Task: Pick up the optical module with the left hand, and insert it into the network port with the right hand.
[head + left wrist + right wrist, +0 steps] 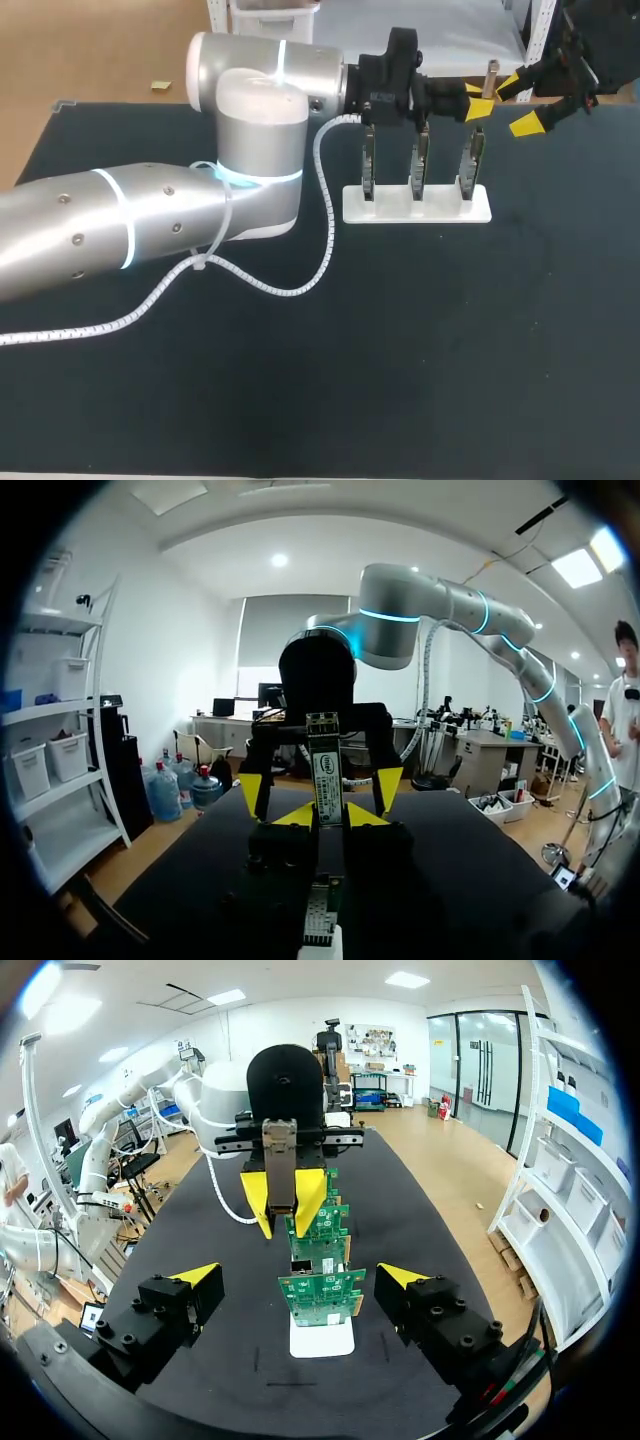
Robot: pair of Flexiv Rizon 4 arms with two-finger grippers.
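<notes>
Left gripper (328,816) clenched on optical module (325,765) (upright); right gripper (300,1274) released, facing it.

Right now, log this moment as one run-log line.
left gripper: shut on optical module, upright above circuit-board rack | right gripper: open, facing module, apart | insertion: not done

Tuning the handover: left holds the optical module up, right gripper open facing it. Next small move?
Likely ease the right gripper forward until its open fingers straddle the optical module, ready to shut. The left gripper holds the module upright above the circuit boards; the right's yellow tips stand wide and short of it.
</notes>
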